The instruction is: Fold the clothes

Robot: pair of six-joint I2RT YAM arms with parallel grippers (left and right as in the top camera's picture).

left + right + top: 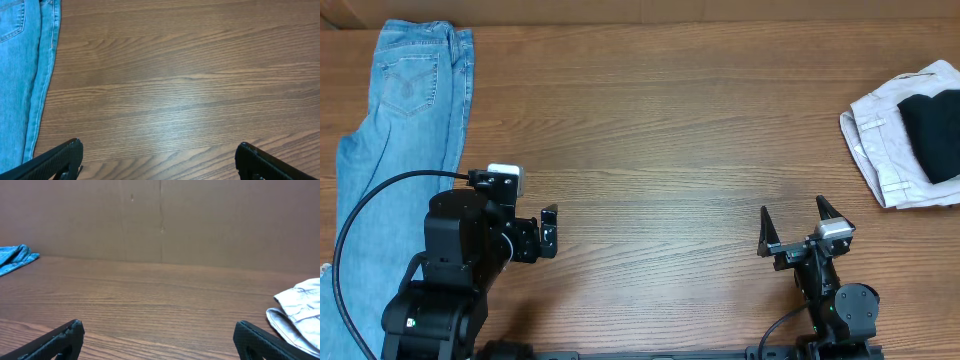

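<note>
Garments total three: black garment (935,135), jeans (395,140), beige garment (875,140).

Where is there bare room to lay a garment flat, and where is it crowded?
Bare: the middle of the table, between the jeans at the left and the beige garment at the right. Crowded: that right edge, where the black garment lies on the beige one.
</note>
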